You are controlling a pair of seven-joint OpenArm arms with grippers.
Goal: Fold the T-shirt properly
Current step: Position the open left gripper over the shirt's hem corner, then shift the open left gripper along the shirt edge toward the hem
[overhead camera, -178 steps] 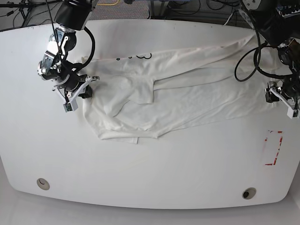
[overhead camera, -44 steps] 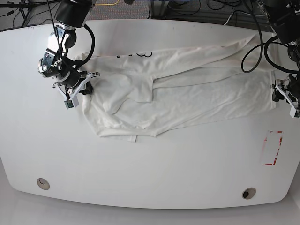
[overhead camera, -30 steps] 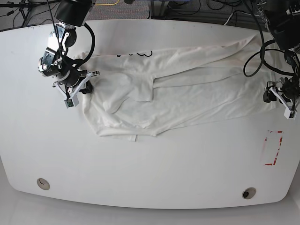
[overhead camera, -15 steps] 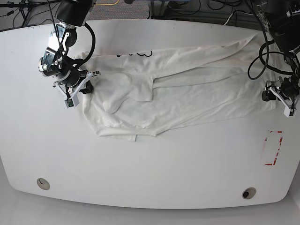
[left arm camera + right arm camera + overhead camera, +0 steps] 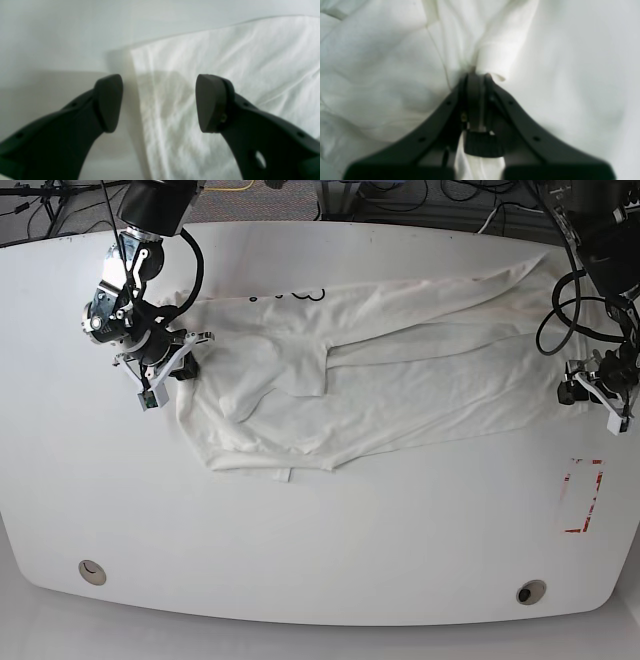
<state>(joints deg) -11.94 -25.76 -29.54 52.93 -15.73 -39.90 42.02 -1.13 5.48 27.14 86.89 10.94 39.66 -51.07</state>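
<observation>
A: We have the T-shirt lying mostly flat across the table, rumpled, with a flap doubled over near the middle. No tidy fold yet.

B: Agreed. Our right gripper is pinched fully closed on a bunched cuff of cloth at one end.

A: And our left gripper stands wide apart, holding nothing, straddling the cloth's corner edge at the other end.

B: So we judge it early: the left corner is ungrasped, and every fold is still to make.
</observation>
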